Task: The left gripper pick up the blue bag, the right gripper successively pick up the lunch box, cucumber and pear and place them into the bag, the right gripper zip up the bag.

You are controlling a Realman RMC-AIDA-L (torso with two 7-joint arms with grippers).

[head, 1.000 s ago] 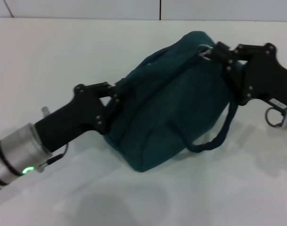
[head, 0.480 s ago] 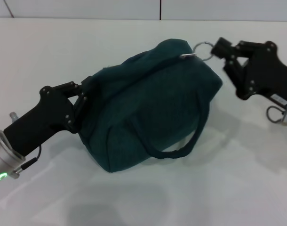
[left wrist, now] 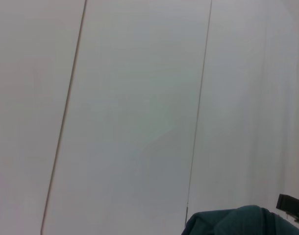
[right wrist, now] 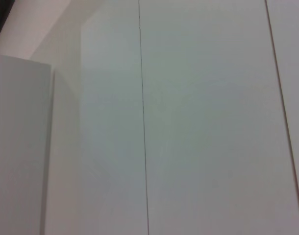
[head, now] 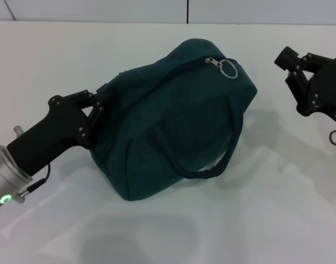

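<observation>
Head view: the large dark teal-blue fabric bag (head: 173, 115) lay zipped shut near the middle of the white tabletop (head: 278, 220), its metal ring pull (head: 229, 68) resting free at the end of the closed zipper toward the right edge. The right gripper (head: 285, 59), an all-black open-linkage pincer, had let go of that ring within the last second and drawn back toward the right edge, now well apart from the bag; its fingers stood closed. The left gripper (head: 99, 107), black on a silver cylinder with a green light, remained clamped on the bag's left end and had pulled it toward the left edge. No lunch box, cucumber or pear was visible, so they were judged to be inside, and the task looked all but finished.

Left wrist view: a pale panelled wall (left wrist: 139, 107) with thin vertical seams filled the frame, with only a sliver of the teal bag (left wrist: 233, 223) showing.

Right wrist view: more of the same seamed wall (right wrist: 198, 117), beside a plain white block (right wrist: 19, 147).
</observation>
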